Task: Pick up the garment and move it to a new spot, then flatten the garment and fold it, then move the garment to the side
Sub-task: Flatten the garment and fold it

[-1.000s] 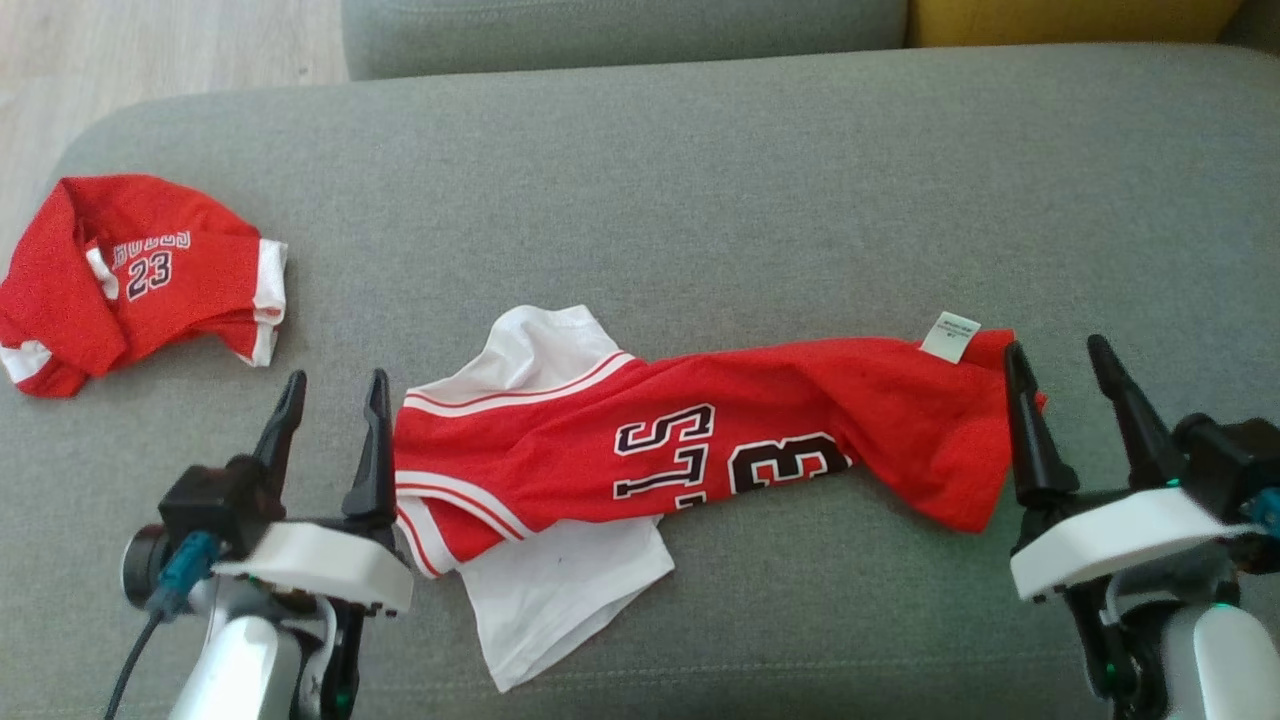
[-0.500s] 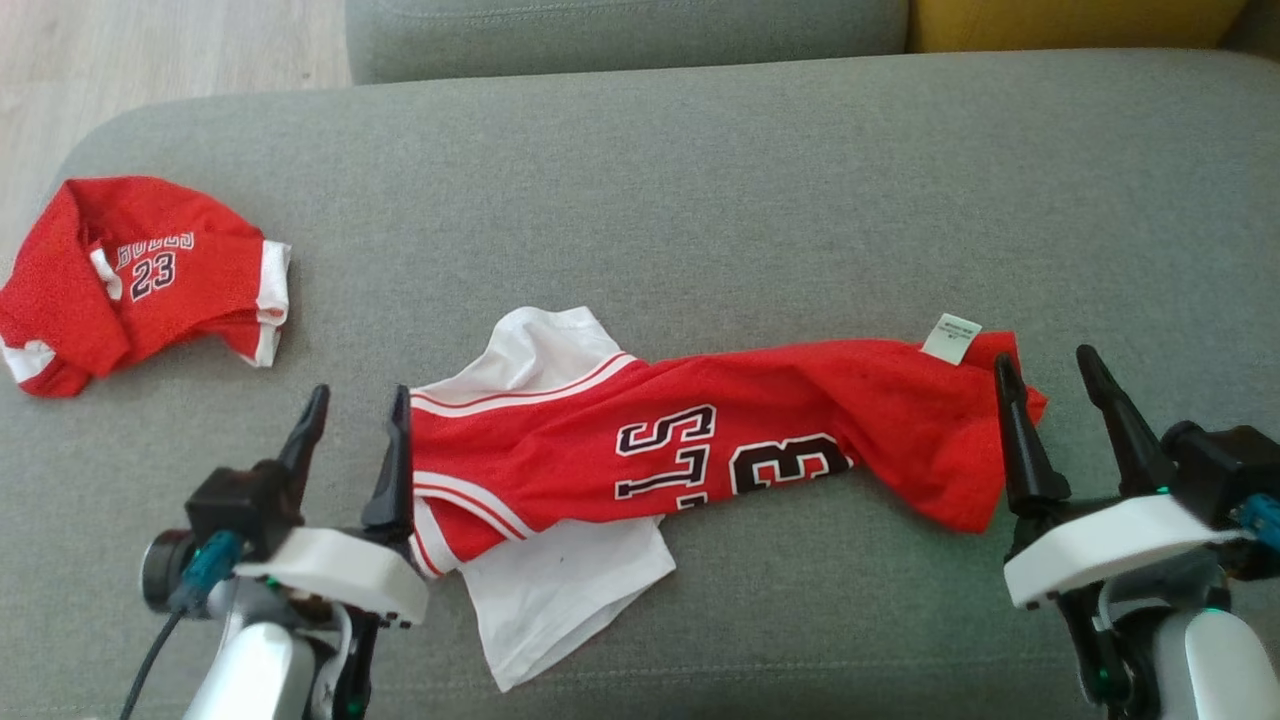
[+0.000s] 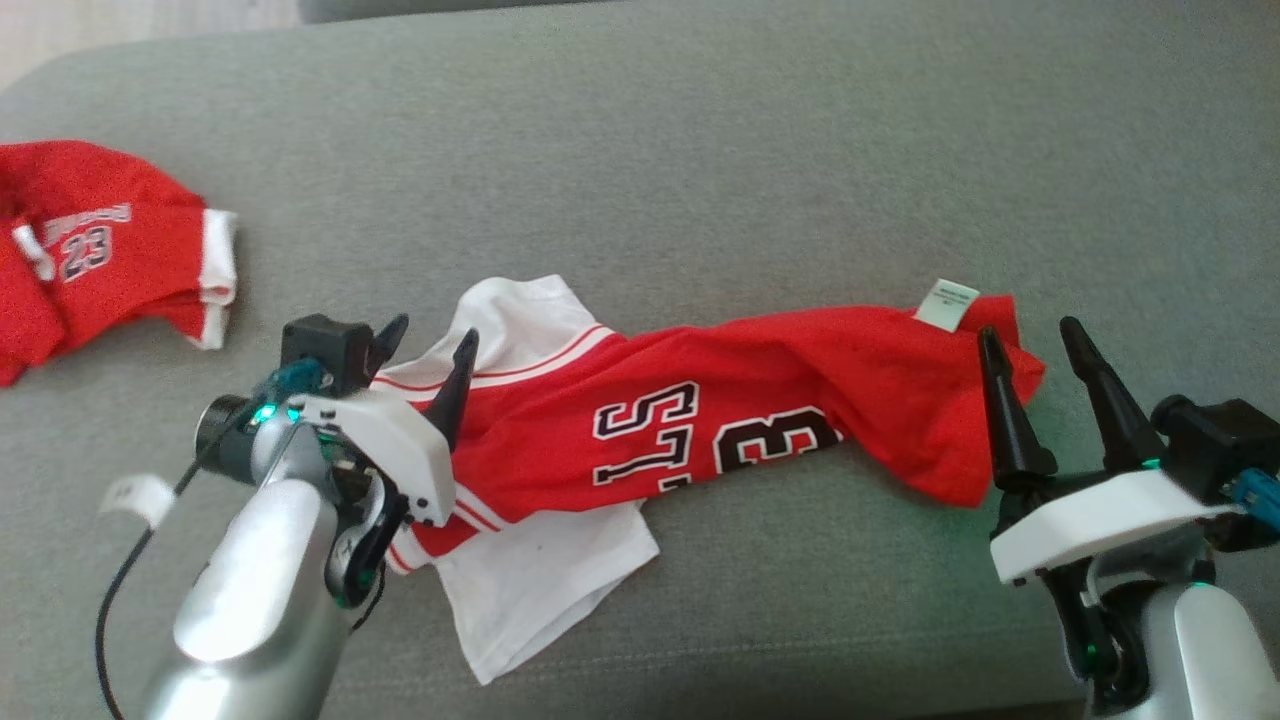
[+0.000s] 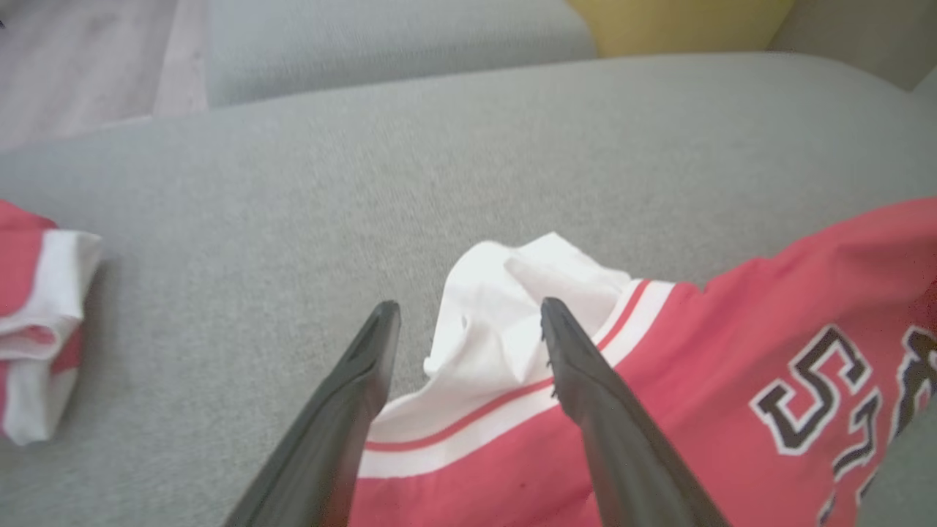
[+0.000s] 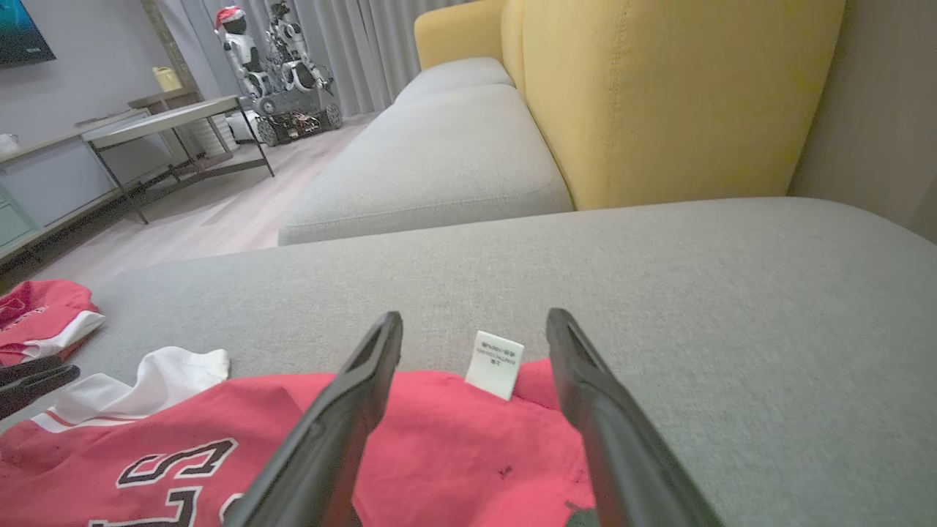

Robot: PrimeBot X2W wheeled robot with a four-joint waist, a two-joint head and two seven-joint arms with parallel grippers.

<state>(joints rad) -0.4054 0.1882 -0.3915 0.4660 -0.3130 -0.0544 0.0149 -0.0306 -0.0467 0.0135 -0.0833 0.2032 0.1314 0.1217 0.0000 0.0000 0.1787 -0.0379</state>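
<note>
The right wrist view takes in the room beyond: a yellow sofa back (image 5: pixel 681 95), a low table (image 5: pixel 168 117) and another robot (image 5: pixel 285 80). The red jersey (image 3: pixel 720 420) lies stretched across the grey seat cushion (image 3: pixel 700 180). The left gripper (image 3: pixel 434 330) gapes over its white sleeve, and the right gripper (image 3: pixel 1029 330) gapes by its tagged end, neither holding cloth. A second red garment (image 3: pixel 90 250) is cut off at the far left.
</note>
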